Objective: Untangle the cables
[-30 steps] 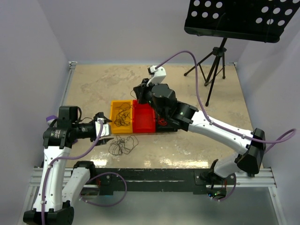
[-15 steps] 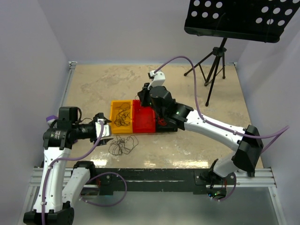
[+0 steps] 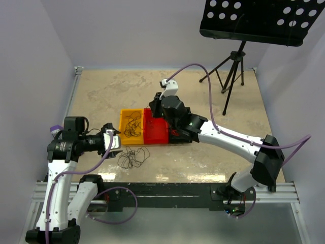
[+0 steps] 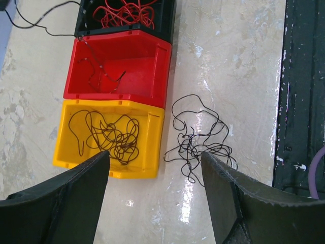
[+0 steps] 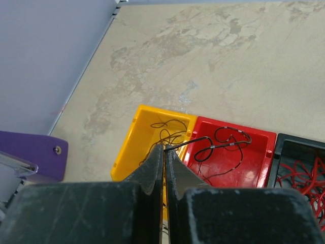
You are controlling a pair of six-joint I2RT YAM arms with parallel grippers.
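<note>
Cable (image 5: 188, 142) (end pinched by right gripper (image 5: 164, 148)) stretches sideways over red bin (image 5: 244, 170).

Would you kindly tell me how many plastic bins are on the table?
3, side by side in one row: the yellow bin at the left end, the red bin in the middle, the black bin at the right end. None appears hidden.

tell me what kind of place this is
Probably a robotics lab test cell: a table boxed in by plain walls, a black perforated panel on a tripod, and thin wires lying in a yellow bin.
</note>
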